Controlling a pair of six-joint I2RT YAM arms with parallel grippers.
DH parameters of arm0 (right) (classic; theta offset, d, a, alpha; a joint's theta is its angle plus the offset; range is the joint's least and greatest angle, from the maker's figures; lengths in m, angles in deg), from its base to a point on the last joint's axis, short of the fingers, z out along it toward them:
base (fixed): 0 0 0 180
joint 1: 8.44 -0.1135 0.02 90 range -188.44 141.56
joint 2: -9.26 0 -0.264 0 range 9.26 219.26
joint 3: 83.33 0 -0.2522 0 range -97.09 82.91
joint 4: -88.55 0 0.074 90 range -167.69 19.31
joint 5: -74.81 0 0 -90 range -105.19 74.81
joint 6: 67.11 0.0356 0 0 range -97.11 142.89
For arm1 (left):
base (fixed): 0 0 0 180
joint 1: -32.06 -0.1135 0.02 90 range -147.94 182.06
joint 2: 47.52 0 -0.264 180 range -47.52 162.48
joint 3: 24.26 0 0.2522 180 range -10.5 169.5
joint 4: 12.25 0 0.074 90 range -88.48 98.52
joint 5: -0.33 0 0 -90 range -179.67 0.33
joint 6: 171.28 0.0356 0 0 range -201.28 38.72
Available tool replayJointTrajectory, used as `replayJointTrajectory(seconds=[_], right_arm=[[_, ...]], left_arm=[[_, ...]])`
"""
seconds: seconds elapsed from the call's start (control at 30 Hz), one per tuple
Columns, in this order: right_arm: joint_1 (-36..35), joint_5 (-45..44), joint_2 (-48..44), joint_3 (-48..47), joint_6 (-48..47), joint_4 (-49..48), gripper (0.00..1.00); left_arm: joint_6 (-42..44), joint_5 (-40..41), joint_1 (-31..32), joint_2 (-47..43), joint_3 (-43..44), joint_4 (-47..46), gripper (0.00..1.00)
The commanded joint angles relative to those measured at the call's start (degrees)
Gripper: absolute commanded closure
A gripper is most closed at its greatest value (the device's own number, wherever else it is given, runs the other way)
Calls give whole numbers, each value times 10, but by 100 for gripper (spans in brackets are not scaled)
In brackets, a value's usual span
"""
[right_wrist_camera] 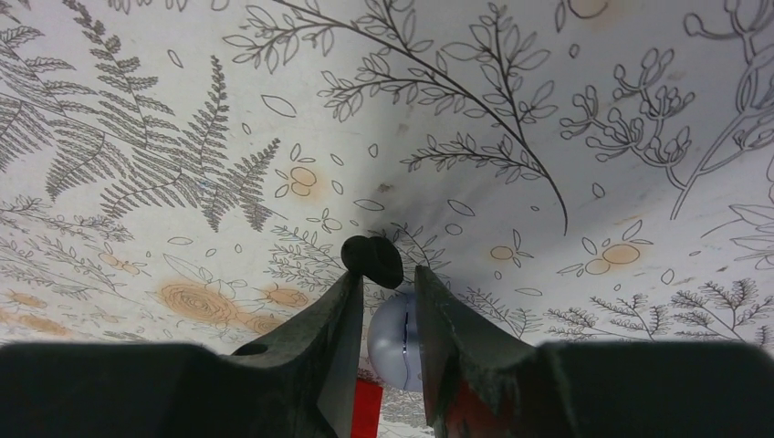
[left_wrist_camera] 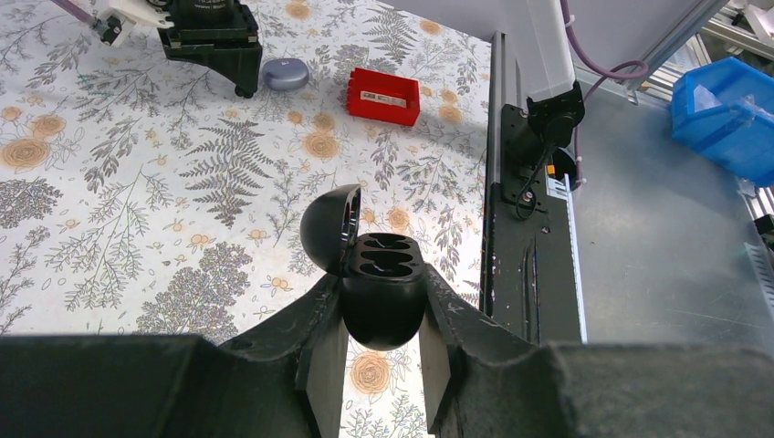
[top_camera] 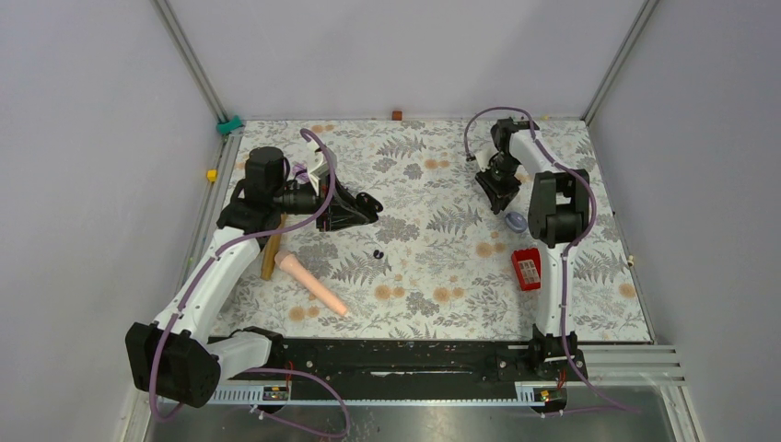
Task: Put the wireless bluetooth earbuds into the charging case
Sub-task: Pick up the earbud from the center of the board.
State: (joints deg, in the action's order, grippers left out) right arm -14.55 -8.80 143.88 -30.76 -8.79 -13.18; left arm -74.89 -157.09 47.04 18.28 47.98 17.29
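Observation:
My left gripper point(left_wrist_camera: 383, 285) is shut on a black charging case point(left_wrist_camera: 383, 310), held above the table with its lid point(left_wrist_camera: 327, 228) flipped open and both sockets showing empty. In the top view that gripper point(top_camera: 365, 206) hovers left of centre. A black earbud point(top_camera: 378, 254) lies on the cloth just below it. My right gripper point(right_wrist_camera: 385, 270) is low over the table at the back right, jaws narrowly apart. Another black earbud point(right_wrist_camera: 372, 260) sits at its tips, touching the left finger point(right_wrist_camera: 342, 301), with a thin gap to the other finger.
A closed lavender case point(top_camera: 516, 221) lies just in front of the right gripper point(top_camera: 503, 191), and a red box point(top_camera: 526, 269) sits nearer the front. A pink microphone point(top_camera: 313, 284) and a wooden stick point(top_camera: 270, 256) lie front left. The black base rail point(left_wrist_camera: 525, 274) runs along the near edge.

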Motion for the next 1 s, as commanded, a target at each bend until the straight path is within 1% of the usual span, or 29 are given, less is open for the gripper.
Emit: replayJointTrajectory(seconds=[0.0,0.17,0.33,0.47,0.6,0.97], right_arm=[[-15,-26,3,-12,-34,6,66],[-18,-20,-6,-16,-49,9,70],[-21,6,-15,-16,-71,29,80],[-27,34,-30,-5,-87,36,82],[-31,50,-40,4,-93,36,87],[-32,86,-69,11,-87,33,92]], left_arm=[[8,3,3,5,5,-27,96],[9,5,4,6,5,-27,96],[8,6,4,6,4,-27,96],[9,6,4,7,4,-28,96],[9,6,4,6,4,-27,96],[9,9,7,11,5,-27,96]])
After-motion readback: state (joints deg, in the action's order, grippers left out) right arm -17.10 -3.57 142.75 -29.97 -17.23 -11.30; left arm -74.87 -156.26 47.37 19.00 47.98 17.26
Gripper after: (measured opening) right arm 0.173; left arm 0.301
